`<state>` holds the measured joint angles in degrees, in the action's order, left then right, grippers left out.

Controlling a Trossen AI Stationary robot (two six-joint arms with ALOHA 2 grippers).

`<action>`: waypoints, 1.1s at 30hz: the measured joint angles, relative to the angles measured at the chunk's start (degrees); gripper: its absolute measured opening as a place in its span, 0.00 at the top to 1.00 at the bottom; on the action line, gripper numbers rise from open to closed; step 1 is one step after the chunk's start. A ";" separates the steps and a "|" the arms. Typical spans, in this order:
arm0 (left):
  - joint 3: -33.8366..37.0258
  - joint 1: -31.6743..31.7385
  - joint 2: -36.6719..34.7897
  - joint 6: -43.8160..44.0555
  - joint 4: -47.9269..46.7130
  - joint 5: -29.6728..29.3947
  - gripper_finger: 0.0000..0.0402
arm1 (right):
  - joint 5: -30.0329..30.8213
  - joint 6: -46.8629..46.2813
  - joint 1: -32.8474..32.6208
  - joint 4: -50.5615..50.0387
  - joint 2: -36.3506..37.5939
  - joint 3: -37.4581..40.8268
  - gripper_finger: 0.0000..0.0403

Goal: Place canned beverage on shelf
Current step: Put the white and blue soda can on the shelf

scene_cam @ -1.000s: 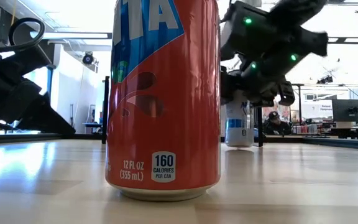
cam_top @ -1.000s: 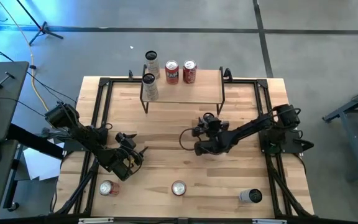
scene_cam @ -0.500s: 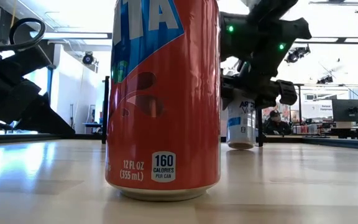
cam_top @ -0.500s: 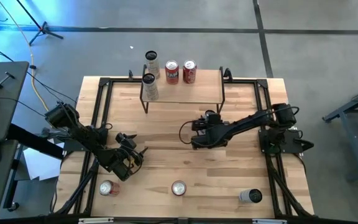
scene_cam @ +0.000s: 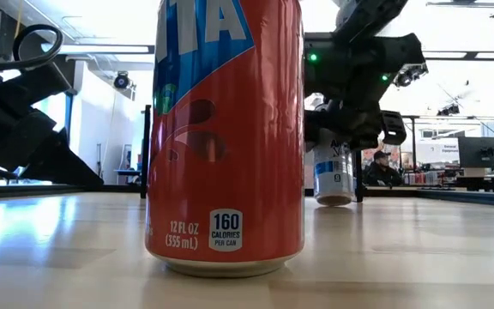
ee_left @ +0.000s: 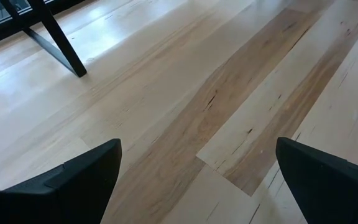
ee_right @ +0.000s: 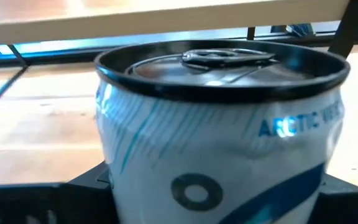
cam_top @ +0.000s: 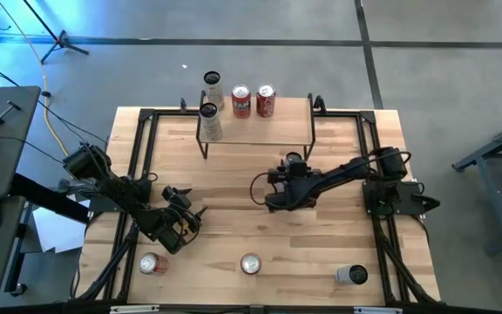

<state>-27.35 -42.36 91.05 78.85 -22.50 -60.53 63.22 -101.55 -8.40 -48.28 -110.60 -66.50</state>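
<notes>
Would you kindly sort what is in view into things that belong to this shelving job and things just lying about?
Job:
- white can, gripped by right gripper
- shelf

Lying about:
- orange can
- two red cans
- left gripper, jaws open, idle

Item count:
- Cans on or behind the shelf (cam_top: 255, 131): four; two tall pale cans (cam_top: 209, 121), two red cans (cam_top: 241, 101).
- Cans on the tabletop (cam_top: 234, 222): three at the near edge (cam_top: 250, 263), one white can (ee_right: 219, 134) in the right gripper (cam_top: 279, 194).
- Arms: two.
</notes>
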 joint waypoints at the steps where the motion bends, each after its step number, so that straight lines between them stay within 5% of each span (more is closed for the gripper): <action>1: 0.00 0.00 0.00 0.00 0.02 0.00 0.00 | -0.36 0.01 0.00 -0.83 -0.03 -0.46 0.40; 10: 0.00 0.02 0.00 -0.02 0.05 0.00 0.00 | 3.08 0.25 -1.28 -8.73 -0.05 -5.29 0.40; 33: 0.00 -0.01 0.02 -0.02 0.14 0.11 0.00 | 15.53 -1.52 -3.02 -5.80 -7.56 -5.33 0.40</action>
<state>-27.35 -42.37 91.06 78.83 -22.35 -60.42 78.75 -103.07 -11.42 -54.08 -118.16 -71.83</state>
